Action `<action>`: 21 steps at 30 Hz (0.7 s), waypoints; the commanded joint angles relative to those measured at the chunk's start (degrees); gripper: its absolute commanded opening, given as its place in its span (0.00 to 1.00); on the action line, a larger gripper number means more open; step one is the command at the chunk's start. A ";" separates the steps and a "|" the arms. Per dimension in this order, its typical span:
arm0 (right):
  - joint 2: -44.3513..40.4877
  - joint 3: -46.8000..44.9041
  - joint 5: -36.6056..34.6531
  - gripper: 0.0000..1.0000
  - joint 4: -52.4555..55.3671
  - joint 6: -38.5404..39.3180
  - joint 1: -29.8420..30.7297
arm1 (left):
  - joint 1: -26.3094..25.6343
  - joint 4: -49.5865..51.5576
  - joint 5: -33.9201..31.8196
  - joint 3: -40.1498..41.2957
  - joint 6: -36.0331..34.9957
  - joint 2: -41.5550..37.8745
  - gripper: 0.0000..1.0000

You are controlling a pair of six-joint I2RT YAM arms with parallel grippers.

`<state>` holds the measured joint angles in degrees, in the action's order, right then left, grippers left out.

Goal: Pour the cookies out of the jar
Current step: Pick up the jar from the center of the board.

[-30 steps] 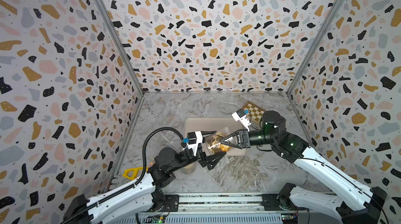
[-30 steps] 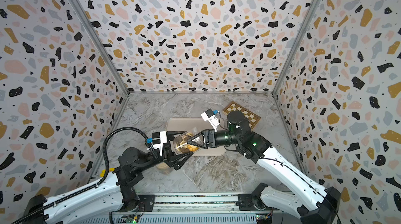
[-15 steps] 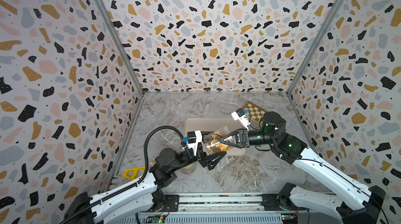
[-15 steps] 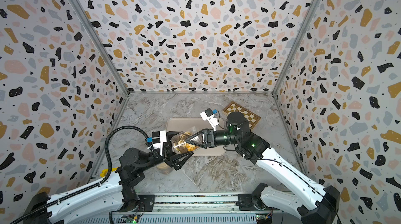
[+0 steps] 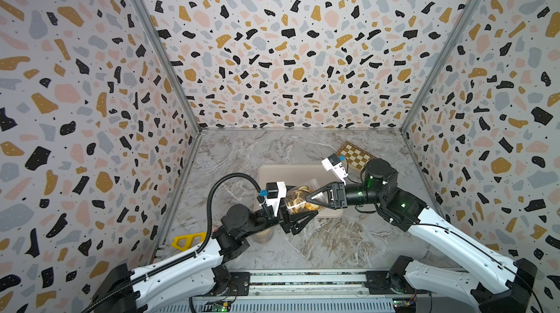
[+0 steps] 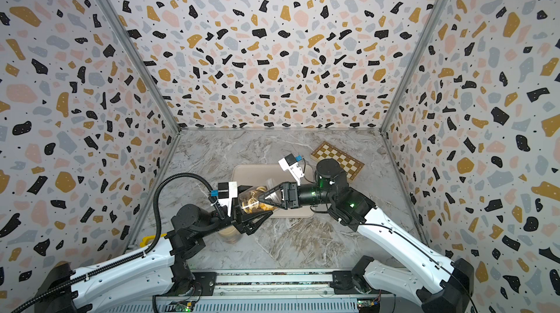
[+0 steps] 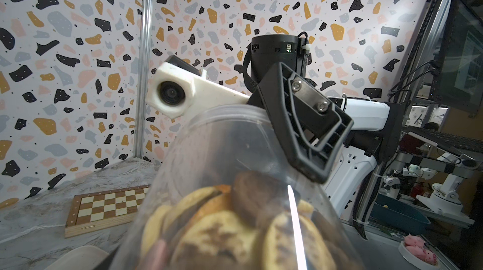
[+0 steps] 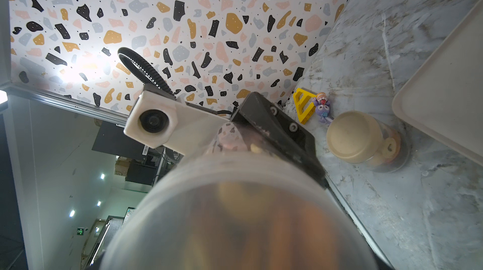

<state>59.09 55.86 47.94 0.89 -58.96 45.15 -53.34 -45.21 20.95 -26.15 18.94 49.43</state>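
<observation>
The jar is a clear plastic one, and it is hanging on its side in the air over the near edge of the tray, not touching it, in both top views. The cookies are sitting inside it, golden rounds and rings with a few dark brown ones among them. In the left wrist view they are piling against the lower wall of the jar, leaving its upper part showing clear.
</observation>
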 commanded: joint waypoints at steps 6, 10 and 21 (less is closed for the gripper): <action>-1.43 0.78 -1.38 0.71 -1.95 0.41 0.56 | -0.18 -3.60 2.69 -4.00 1.10 -1.61 0.36; -1.52 2.53 -2.77 0.90 1.51 2.62 0.51 | -0.22 -2.36 3.23 -3.46 0.52 -3.23 0.26; -0.68 7.16 -2.41 0.99 13.29 5.55 -5.54 | -0.17 22.10 0.93 -5.64 -12.55 -13.18 0.00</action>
<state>58.52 60.40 46.39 8.58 -55.18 40.69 -53.34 -27.29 22.33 -27.70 12.60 38.72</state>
